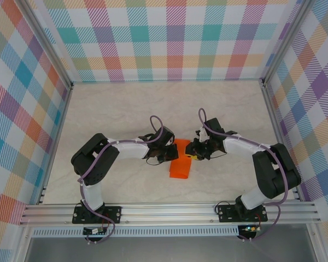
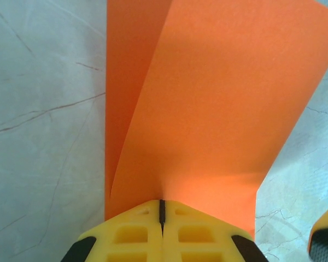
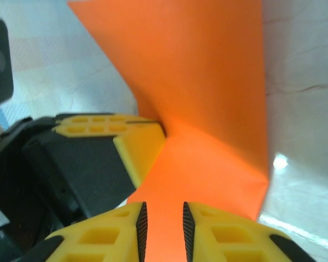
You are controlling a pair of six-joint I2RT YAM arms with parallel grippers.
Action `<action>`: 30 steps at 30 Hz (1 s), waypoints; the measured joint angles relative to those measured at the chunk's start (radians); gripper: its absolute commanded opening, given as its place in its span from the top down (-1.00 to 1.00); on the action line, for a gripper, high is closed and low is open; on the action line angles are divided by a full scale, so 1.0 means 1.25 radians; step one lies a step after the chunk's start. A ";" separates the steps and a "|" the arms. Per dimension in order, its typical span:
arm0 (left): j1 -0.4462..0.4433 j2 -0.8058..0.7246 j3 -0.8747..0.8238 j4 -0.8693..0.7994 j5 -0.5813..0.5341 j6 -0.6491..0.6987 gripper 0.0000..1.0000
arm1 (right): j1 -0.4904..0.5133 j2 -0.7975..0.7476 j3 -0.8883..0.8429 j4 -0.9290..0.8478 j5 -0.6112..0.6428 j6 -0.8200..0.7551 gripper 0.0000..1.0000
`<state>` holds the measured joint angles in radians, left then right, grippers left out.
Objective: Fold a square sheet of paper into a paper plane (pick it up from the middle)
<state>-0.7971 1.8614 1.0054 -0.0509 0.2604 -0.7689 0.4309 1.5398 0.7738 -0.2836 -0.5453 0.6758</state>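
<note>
Both arms bend inward. We see the left gripper (image 2: 162,213) clamped on the creased bright orange paper sheet (image 1: 180,168) at table (image 1: 120,114) centre; the right gripper (image 3: 163,221), at its 3 o'clock, stands narrowly parted astride it.

Work surface: one table (image 1: 126,109), pale cream top with faint grey-brown marble veining, flat and somewhat glossy. Up close, the left wrist view shows thin dark veins running across the top (image 2: 44,136). The right wrist view shows the same veined surface (image 3: 306,82) with one small bright glare spot.

Near edge: an aluminium rail (image 1: 169,210) runs across, with the left arm base (image 1: 97,213) and right arm base (image 1: 238,210) bolted to it.

On the top: the square sheet of paper (image 1: 180,166), bright orange, creased, roughly midway between left and right, towards the near side. Its near end sits low over the surface; contact cannot be told. Its far end is raised off the table.
</note>
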 measured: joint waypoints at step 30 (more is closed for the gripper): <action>0.000 0.000 0.000 0.000 0.000 0.000 1.00 | 0.006 -0.052 -0.126 0.096 -0.101 -0.008 0.58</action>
<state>-0.7971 1.8614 1.0050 -0.0505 0.2604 -0.7689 0.4389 1.4742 0.6163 -0.1642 -0.6712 0.6655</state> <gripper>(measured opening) 0.045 0.213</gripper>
